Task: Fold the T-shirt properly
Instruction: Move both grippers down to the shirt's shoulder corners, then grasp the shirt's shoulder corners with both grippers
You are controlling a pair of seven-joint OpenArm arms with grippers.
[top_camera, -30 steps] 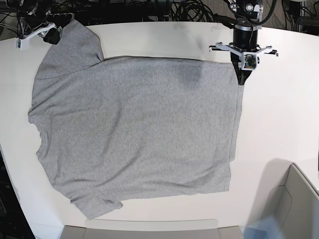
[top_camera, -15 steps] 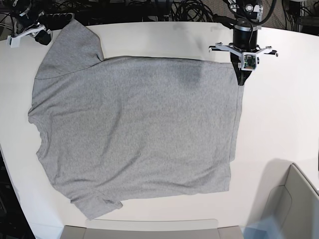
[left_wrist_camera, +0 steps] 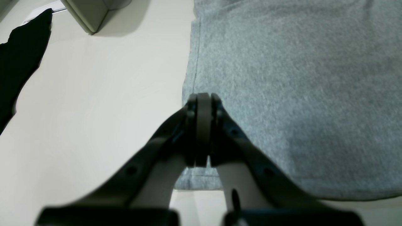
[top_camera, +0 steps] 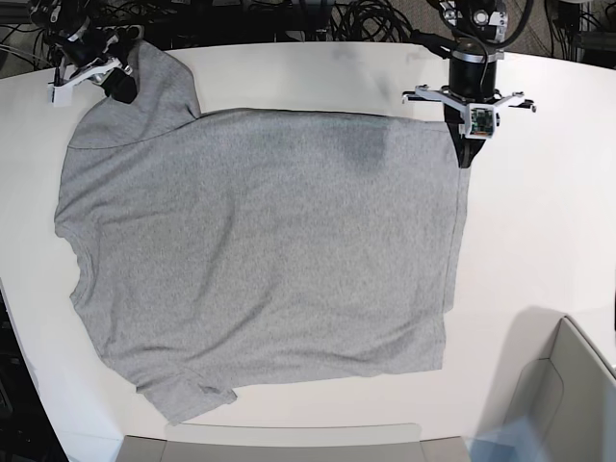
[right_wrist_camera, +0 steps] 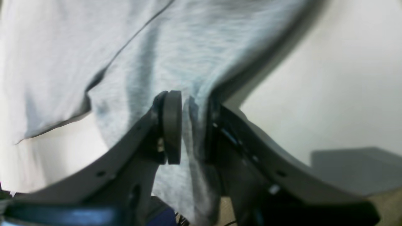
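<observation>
The heather-grey T-shirt (top_camera: 260,250) lies spread flat on the white table (top_camera: 318,77), plain side up, sleeves to the left and hem to the right. My left gripper (top_camera: 466,154) stands at the hem's far corner. In the left wrist view it (left_wrist_camera: 203,100) is shut, its tips hanging well above the T-shirt's hem edge. My right gripper (top_camera: 120,85) is at the far sleeve. In the right wrist view its jaws (right_wrist_camera: 191,125) stand apart with nothing between them.
A grey bin (top_camera: 568,395) stands at the near right corner and a grey tray edge (top_camera: 279,445) runs along the near side. Cables (top_camera: 366,19) lie beyond the table's far edge. A grey box corner (left_wrist_camera: 91,15) shows in the left wrist view.
My right gripper swung out left of the sleeve, then came back right and nearer, onto the sleeve's edge. The left gripper and the shirt's body have not moved.
</observation>
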